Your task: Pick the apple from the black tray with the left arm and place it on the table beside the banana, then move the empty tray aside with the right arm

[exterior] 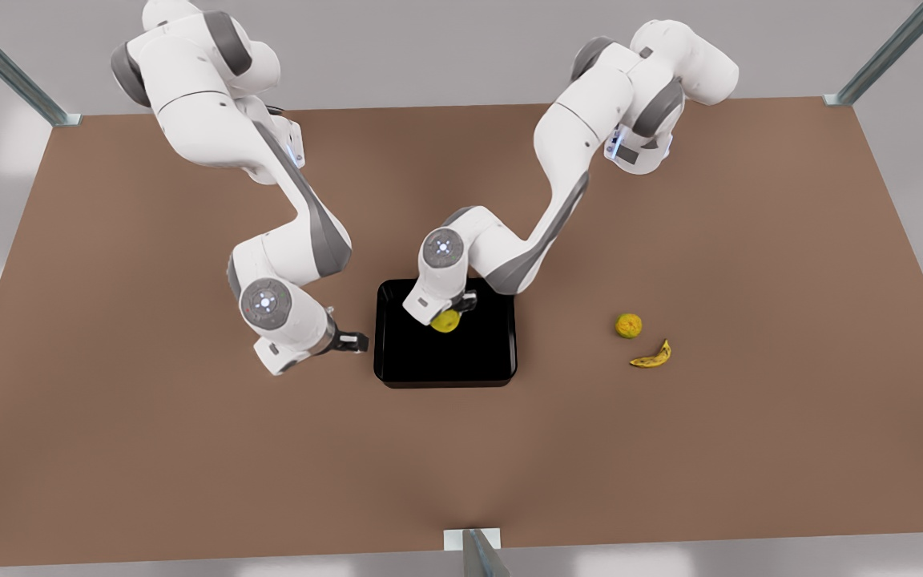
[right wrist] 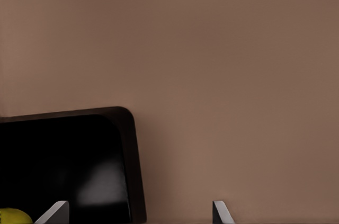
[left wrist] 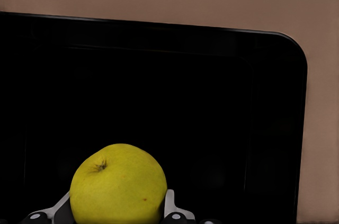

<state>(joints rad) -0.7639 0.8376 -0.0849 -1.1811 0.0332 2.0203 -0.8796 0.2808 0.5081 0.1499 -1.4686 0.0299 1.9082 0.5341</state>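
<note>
1. Over the black tray (exterior: 445, 365), front view: the left gripper (exterior: 452, 312) sits on the apple (exterior: 445, 321), which lies toward the tray's far rim, near its middle. Finger positions cannot be made out from this angle. The tray rests on the table (exterior: 189, 449). The right gripper (exterior: 357, 343) hangs just off the tray's edge on the front view's left, low and close to the rim; its opening cannot be judged here. Well away from the tray, on the front view's right, lies the banana (exterior: 651, 356), with an orange-mottled round fruit (exterior: 628, 325) just beside it on the far side.

2. Left wrist view: adds what the front view hides. The apple (left wrist: 118, 184), stem dimple visible, sits between two light fingertips (left wrist: 169, 205), one on each flank, pressed against or just at its skin. The gripper (left wrist: 114, 208) is spread to the apple's width and closed around it. The tray (left wrist: 296, 128) floor lies behind the apple, a rounded corner and bare table (left wrist: 323, 33) beyond.

3. Right wrist view: the right gripper (right wrist: 135, 214) stands wide open and empty, fingertips (right wrist: 220, 212) far apart. The tray (right wrist: 132, 166) rim and one rounded corner pass between them. A sliver of apple (right wrist: 13, 216) shows inside the tray. Bare table (right wrist: 238, 75) surrounds the rest.
</note>
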